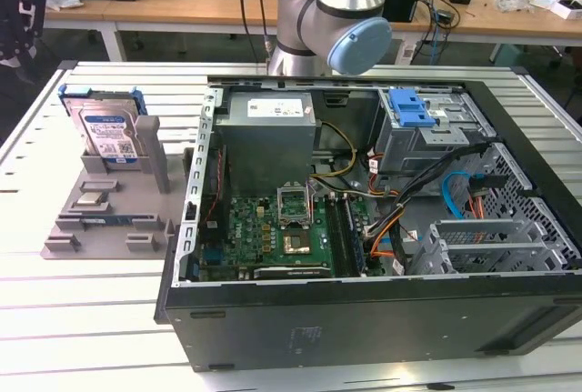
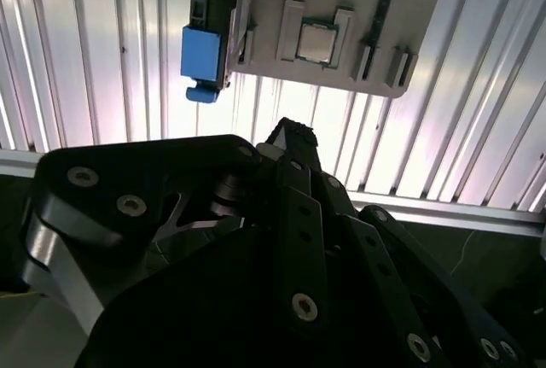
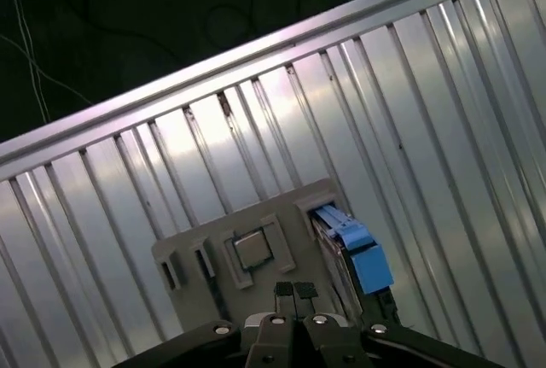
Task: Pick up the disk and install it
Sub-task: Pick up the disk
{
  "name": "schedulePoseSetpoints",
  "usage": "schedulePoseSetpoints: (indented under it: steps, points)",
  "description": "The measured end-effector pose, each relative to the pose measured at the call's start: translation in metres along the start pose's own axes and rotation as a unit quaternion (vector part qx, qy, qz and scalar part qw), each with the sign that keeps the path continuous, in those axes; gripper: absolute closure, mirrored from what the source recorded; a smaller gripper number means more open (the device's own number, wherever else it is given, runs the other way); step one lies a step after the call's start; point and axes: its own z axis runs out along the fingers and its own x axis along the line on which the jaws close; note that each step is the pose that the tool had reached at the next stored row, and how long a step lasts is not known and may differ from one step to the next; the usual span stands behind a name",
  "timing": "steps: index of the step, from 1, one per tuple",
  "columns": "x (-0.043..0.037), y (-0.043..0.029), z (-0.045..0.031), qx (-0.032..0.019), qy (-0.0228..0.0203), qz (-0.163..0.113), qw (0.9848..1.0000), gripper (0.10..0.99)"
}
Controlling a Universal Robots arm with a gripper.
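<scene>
Looking like pre-grasp, pick not yet made. Exterior view: disk point(image 1: 107, 133) upright in grey fixture point(image 1: 136, 194) on bench point(image 1: 55, 310), beside open PC case point(image 1: 364, 319). Second wrist view: claw point(image 2: 290, 133) pinched narrow, empty, apart from disk point(image 2: 202, 61), tips nearer the chip point(image 2: 317, 41). First wrist view: same offset, disk point(image 3: 358, 253) to one side. Likely needs opening, then centring over disk
</scene>
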Motion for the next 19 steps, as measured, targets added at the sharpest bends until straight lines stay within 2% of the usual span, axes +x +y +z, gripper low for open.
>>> schedulePoseSetpoints:
  steps: [4, 8, 14, 19]
  points:
    - [0.0, 0.0, 0.0, -0.0005, -0.0003, -0.024, 0.9997, 0.98]
    - [0.0, 0.0, 0.0, -0.0011, -0.0006, -0.048, 0.9988, 0.98]
    - [0.0, 0.0, 0.0, -0.002, -0.0013, -0.091, 0.9958, 0.98]
    - [0.0, 0.0, 0.0, -0.0027, -0.0017, -0.122, 0.9925, 0.98]
